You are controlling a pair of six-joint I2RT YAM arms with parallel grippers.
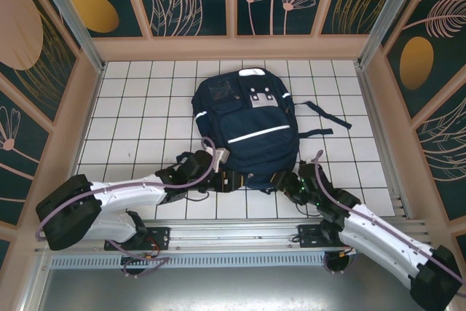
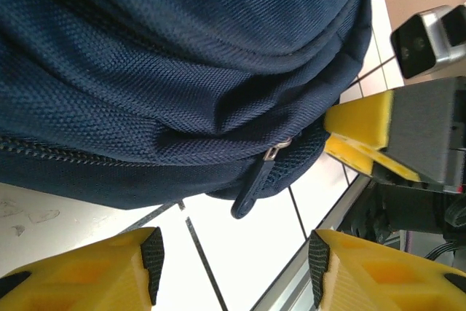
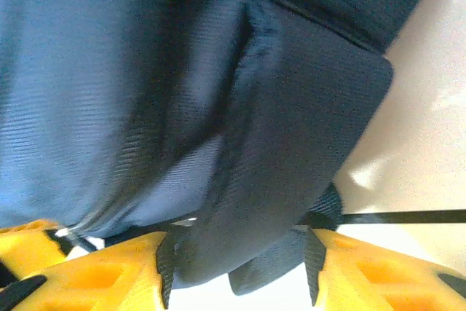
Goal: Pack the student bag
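Navy fabric of the student bag (image 1: 247,130) faces both arms. I have the left gripper (image 2: 231,264) gaping empty below the zipper pull (image 2: 273,152). The right gripper (image 3: 237,267) straddles a flap; grip unclear.

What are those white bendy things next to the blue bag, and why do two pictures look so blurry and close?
Those are two robot arms. One picture looks down from above: the student bag lies flat on a white tiled table, and both arms reach to its near edge. The other two pictures come from little cameras on the arms' wrists, so the bag looks huge. Each arm ends in a claw with yellow fingers. The left claw is open, with a zipper pull just ahead of it. The right claw has a dark flap of the bag between its fingers; I can't tell if it's squeezing.
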